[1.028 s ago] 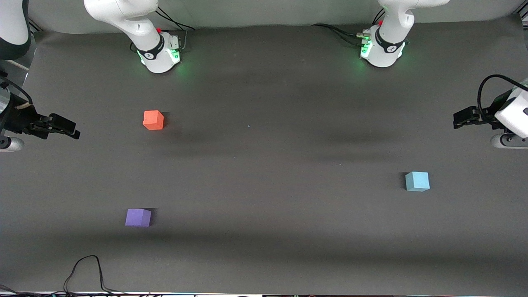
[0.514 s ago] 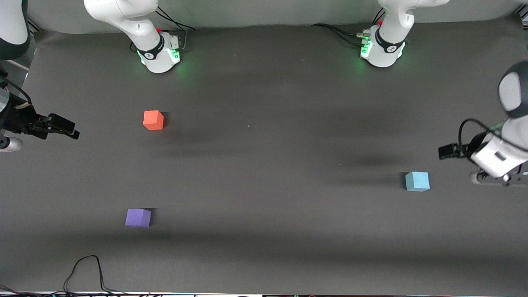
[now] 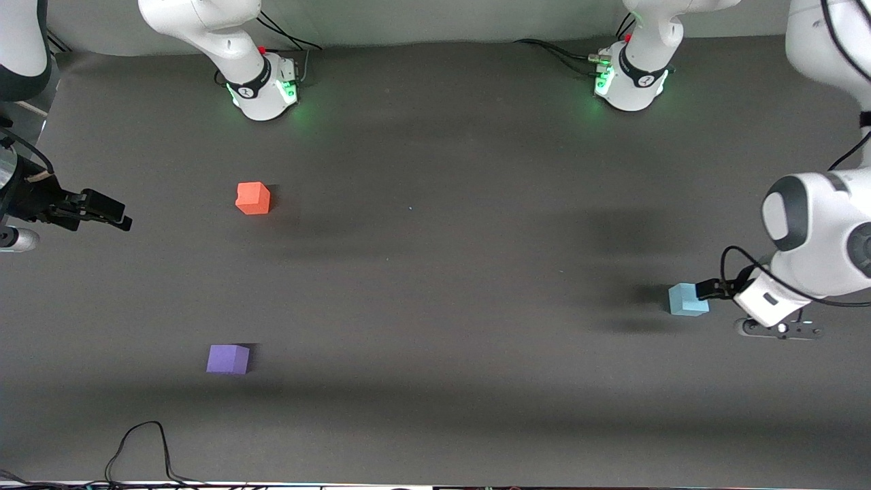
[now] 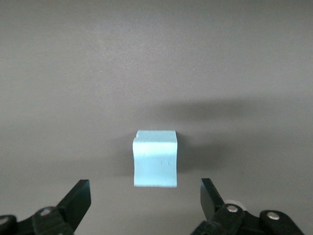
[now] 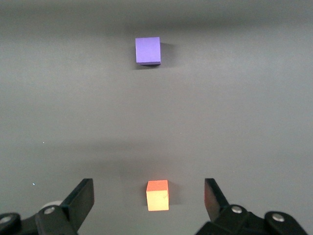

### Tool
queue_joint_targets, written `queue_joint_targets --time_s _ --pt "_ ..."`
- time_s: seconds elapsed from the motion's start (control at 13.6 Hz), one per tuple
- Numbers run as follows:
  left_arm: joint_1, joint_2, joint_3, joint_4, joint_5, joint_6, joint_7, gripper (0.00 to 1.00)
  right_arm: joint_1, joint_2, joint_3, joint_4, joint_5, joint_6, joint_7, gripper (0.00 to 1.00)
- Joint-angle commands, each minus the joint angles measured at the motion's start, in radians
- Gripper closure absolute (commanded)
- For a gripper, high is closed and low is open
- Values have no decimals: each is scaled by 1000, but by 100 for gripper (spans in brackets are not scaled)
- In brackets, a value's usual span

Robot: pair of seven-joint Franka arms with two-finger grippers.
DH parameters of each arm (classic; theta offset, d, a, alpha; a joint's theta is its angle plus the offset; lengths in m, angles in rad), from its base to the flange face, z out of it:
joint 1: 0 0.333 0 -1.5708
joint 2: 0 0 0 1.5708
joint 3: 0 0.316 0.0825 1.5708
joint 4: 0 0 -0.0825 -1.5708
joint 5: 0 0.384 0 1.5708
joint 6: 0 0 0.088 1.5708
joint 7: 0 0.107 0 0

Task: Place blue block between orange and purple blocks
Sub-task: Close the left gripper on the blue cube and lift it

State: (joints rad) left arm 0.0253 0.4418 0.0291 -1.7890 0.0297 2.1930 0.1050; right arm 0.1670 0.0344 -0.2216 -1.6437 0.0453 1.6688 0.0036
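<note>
While the right gripper (image 3: 112,212) waits at the right arm's end of the table, about nine o'clock in the front view, its fingers (image 5: 80,198) are spread wide and hold nothing. At ten o'clock an orange block (image 3: 252,198) rests on the dark grey table (image 3: 435,272); at seven o'clock, nearer the front camera, lies a purple block (image 3: 228,358). At four o'clock the blue block (image 3: 687,299) sits on the table, well apart from both. Over it hovers the left gripper (image 3: 708,290), fingers (image 4: 78,198) wide apart, empty.
</note>
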Motion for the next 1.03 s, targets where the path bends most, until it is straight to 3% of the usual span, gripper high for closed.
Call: queue_joint_targets --time_s 0.0,0.22,0.44,0.51,0.59,0.66,0.73,0.95 --pt "1 31 0 -84 -13 146 25 0 2 15 -5 24 11 -9 -25 0" --pt "1 80 0 -129 -13 260 24 0 2 15 -4 25 11 -11 -25 0" --pt "1 110 0 -129 -13 280 24 0 3 15 -4 24 11 -14 -25 0" --pt "2 110 0 -129 -13 274 24 13 5 13 -4 24 11 -15 -25 0" --pt "2 110 0 -129 -13 271 22 40 3 13 -4 22 11 -17 -25 0" --pt "4 110 0 -127 -13 271 21 54 3 13 -4 22 11 -18 -25 0" --pt "4 110 0 -127 -13 271 18 59 3 15 -4 24 11 -18 -25 0" --pt "10 94 2 -110 -13 237 21 59 3 13 -4 19 11 -20 -25 0"
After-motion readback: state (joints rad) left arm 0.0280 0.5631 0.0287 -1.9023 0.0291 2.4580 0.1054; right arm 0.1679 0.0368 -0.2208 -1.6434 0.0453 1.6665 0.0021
